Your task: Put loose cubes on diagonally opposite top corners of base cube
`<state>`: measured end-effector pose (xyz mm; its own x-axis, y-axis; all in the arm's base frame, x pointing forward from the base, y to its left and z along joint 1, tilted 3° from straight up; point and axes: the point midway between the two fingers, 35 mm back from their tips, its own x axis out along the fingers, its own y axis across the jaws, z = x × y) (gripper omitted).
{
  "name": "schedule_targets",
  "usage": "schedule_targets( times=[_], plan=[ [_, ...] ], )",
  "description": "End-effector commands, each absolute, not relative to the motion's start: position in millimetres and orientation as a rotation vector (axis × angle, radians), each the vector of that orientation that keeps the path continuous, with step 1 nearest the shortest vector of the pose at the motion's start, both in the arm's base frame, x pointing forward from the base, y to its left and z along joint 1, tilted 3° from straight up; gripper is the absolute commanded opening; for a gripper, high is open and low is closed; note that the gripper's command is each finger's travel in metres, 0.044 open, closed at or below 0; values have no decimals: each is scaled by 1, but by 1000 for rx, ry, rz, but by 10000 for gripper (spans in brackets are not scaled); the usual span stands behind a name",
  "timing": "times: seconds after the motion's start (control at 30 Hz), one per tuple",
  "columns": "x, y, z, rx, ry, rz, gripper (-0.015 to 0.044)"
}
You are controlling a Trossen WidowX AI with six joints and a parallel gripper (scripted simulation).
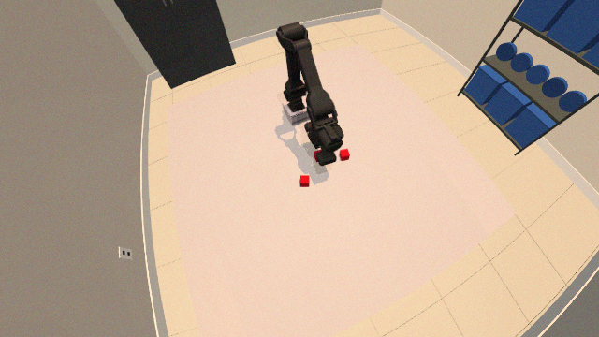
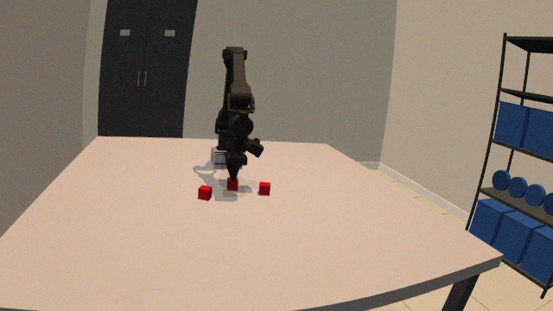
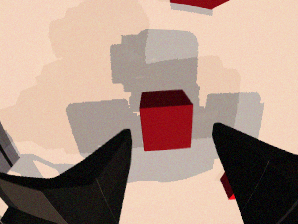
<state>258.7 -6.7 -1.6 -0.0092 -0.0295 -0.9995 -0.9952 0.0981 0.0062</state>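
Observation:
Three red cubes of like look stand apart on the table; which is the fixed base cube I cannot tell. The middle cube lies below my gripper, partly hidden by it in the top and exterior views. The gripper is open and points down, its tips on either side of this cube in the wrist view, nothing held. Their exact height over it is hard to tell. The right cube is cut off in the wrist view. The front-left cube is mostly behind a finger there.
The pale table carries the arm's base behind the cubes. Shadows of the arm fall around the middle cube. A shelf with blue bins and a dark cabinet stand beyond the table.

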Motion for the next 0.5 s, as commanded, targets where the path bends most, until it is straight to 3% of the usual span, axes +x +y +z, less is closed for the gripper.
schedule_targets(
  times=[0.0,0.27,0.47],
  plan=[
    [256,-6,-11,-1150,1282,1141,265],
    [255,-6,-21,-1150,1283,1141,265],
    [255,-6,-21,-1150,1283,1141,108]
  ],
)
